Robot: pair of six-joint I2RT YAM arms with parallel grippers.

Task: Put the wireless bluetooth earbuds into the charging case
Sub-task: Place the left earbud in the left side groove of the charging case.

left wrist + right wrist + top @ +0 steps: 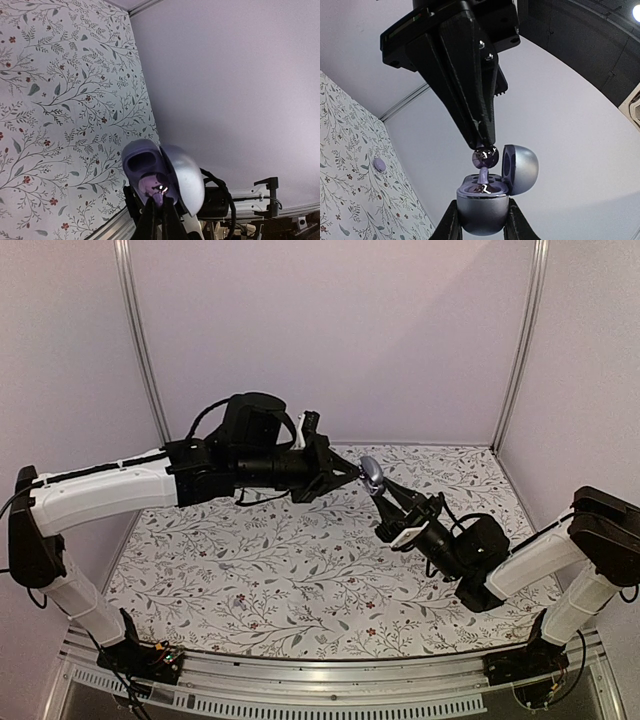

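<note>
The left claw (pixel 481 142) is pressed together on one earbud (pixel 485 156), pinching it at the very tips; right beside it sits the charging case (pixel 482 212), its lid (pixel 522 170) swung open to one side, clamped on its side in the right claw (pixel 482 227); bud and socket share one roughly sideways line, with the stem pointing sideways and seemingly at the well's mouth; a sideways push in looks likely next; the second earbud (pixel 379 164) lies well apart on the flowered surface (pixel 350 200).
</note>
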